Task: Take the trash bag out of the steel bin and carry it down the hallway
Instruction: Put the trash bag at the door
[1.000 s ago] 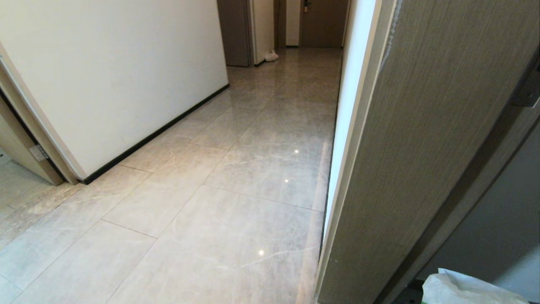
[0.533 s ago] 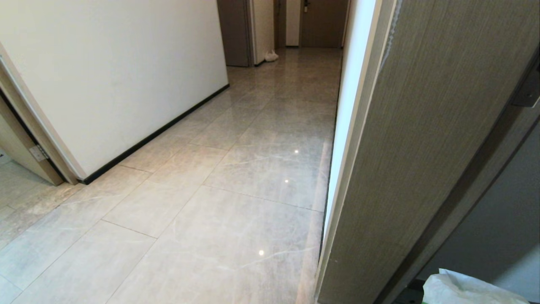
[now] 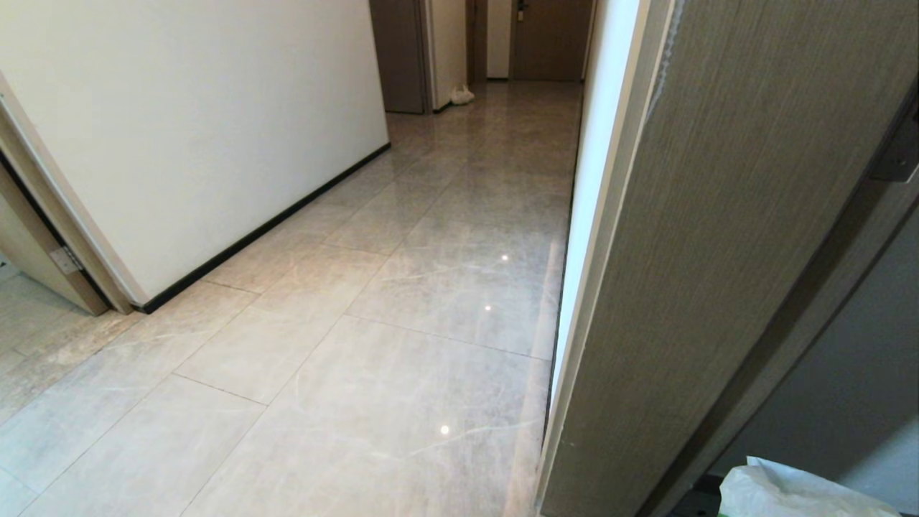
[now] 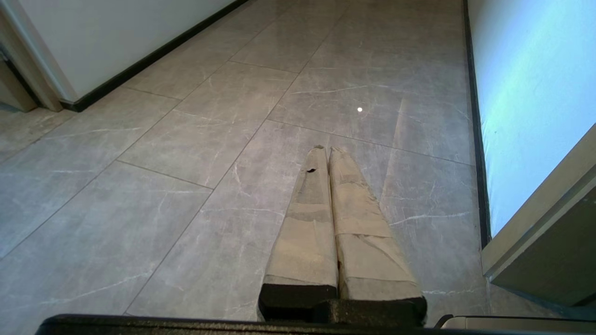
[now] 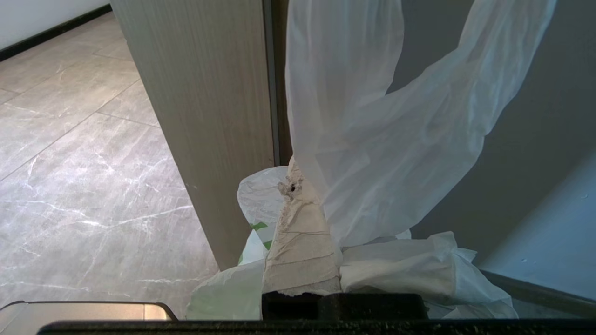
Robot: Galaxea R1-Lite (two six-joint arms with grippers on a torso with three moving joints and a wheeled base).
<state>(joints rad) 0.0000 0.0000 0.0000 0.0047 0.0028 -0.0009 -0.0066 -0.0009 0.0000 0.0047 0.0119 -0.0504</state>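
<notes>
Grey marble-look tiles run down the hallway point(image 3: 459, 215), a white wall point(image 3: 201, 129) with a black baseboard on the left, dark brown doors point(image 3: 549, 39) at the far end, and a small white bundle point(image 3: 461, 94) on the floor beside one doorway. Close on the right, a wood-grain door point(image 3: 718, 251) stands edge-on. The left gripper point(image 4: 328, 151) hangs over the bare tiles, its taped fingers pressed together on nothing. The right gripper point(image 5: 298, 179) sits right beside that door, fingers pinching the trash bag point(image 5: 372, 153), whose thin white plastic drapes over and around them. In the head view a corner of the bag just peeks in at the lower right.
</notes>
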